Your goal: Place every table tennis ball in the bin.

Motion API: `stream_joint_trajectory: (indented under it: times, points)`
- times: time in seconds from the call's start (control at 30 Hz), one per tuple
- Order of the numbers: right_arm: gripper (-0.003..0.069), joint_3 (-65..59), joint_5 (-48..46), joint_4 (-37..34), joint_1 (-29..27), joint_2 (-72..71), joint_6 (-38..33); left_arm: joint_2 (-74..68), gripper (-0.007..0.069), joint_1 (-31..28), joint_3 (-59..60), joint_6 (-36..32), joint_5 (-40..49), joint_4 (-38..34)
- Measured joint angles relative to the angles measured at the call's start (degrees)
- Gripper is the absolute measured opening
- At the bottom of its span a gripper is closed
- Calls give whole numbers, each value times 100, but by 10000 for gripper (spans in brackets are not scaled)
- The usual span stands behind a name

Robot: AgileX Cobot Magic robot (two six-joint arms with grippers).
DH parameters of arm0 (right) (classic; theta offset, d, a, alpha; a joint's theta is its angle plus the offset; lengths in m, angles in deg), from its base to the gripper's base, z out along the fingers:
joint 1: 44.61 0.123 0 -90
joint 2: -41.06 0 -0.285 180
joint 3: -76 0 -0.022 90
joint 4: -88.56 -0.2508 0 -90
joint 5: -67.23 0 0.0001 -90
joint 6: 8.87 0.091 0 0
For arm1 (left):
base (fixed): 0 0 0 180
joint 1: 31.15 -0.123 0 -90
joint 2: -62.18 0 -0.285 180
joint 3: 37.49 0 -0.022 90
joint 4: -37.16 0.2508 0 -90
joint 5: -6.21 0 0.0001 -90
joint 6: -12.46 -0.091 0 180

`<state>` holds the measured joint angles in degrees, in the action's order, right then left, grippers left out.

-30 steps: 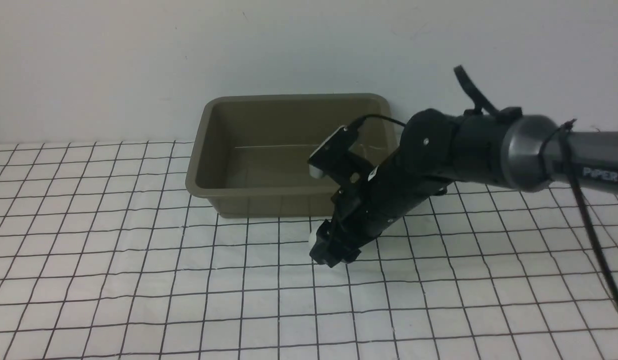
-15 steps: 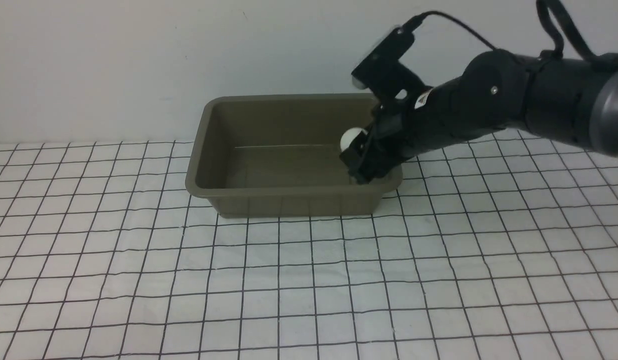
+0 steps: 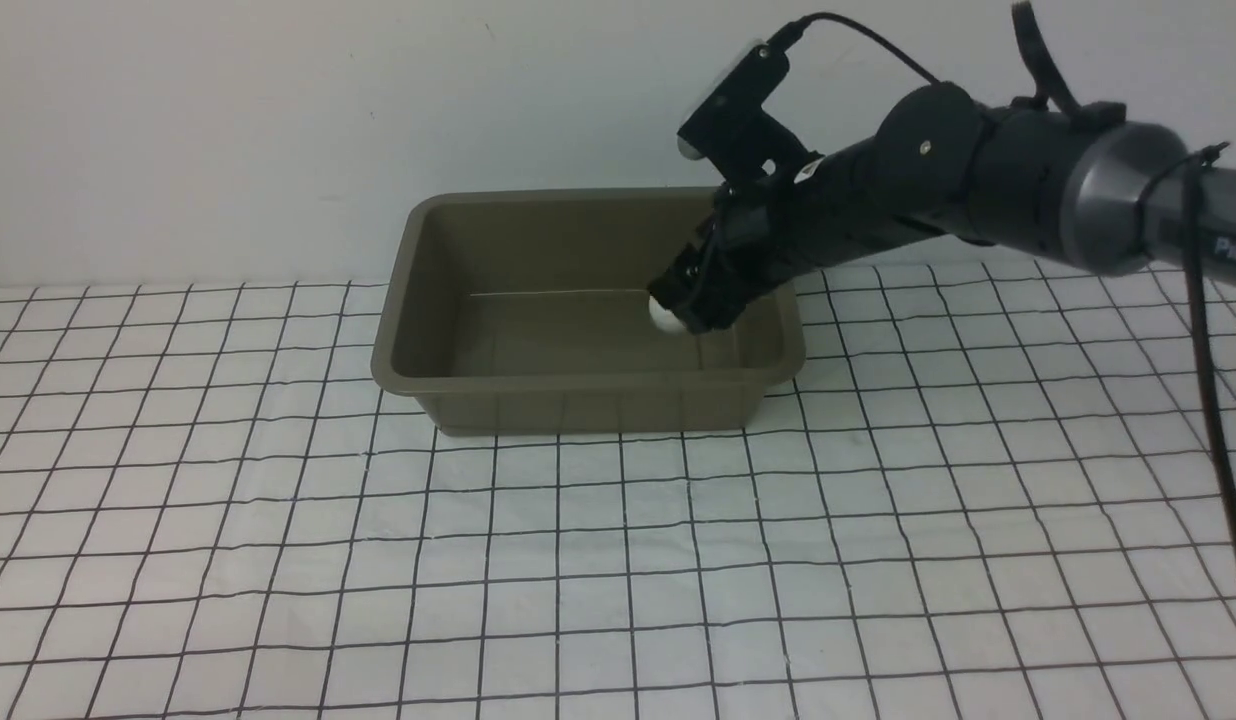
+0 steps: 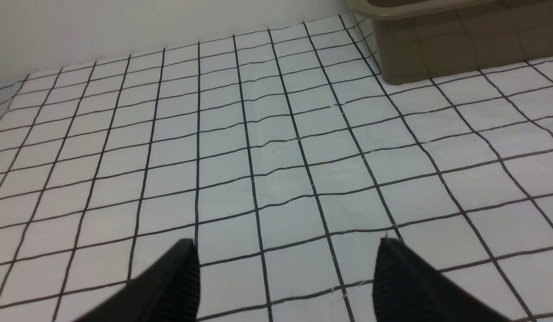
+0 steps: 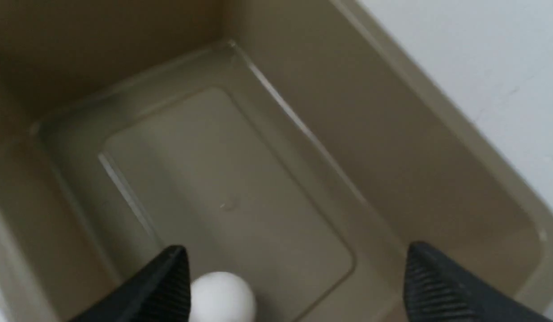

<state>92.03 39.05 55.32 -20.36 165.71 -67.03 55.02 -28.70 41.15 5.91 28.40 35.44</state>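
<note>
One table tennis ball (image 5: 222, 297) was inside the bin (image 3: 578, 408), beside a finger of the right hand (image 5: 294, 273), its jaws spread wide; the left hand (image 4: 285, 268) hung open above the desk (image 4: 258, 147).

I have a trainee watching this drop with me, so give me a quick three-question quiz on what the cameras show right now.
1. True or false: the right gripper is clamped shut on the table tennis ball.
2. Where does the right gripper hang? A) above the inside of the bin B) in front of the bin C) behind the bin
3. What lies beneath the left gripper?
Key: 1 false, its jaws stand wide and the ball sits beside one finger. 2 A. 3 the black-gridded white cloth.
</note>
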Motion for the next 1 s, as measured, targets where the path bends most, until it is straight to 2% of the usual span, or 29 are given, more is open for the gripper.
stream_joint_trajectory:
  times: [0.03, 0.13, 0.47, 0.5, 0.6, 0.77, 0.9, 1.0]
  points:
    - [598, 0, 117, 0, 0, -34, 0, 0, 468, 0, 0, 0, 0, 0]
    - [602, 0, 230, 0, 0, -272, 32, 0, 468, 0, 0, 0, 0, 0]
    - [512, 0, 39, 74, -324, -1370, 729, 0, 468, 0, 0, 0, 0, 0]
    - [466, 0, -198, 262, -532, -1776, 960, 0, 468, 0, 0, 0, 0, 0]
    - [420, 0, -687, 589, -870, -2460, 1250, 0, 468, 0, 0, 0, 0, 0]
    - [407, 0, -1442, 720, -1268, -3640, 1969, 0, 468, 0, 0, 0, 0, 0]
    - [406, 5, -1665, 652, -1287, -4185, 2593, 0, 468, 0, 0, 0, 0, 0]
    - [406, 5, -1782, 626, -1287, -4372, 2774, 0, 468, 0, 0, 0, 0, 0]
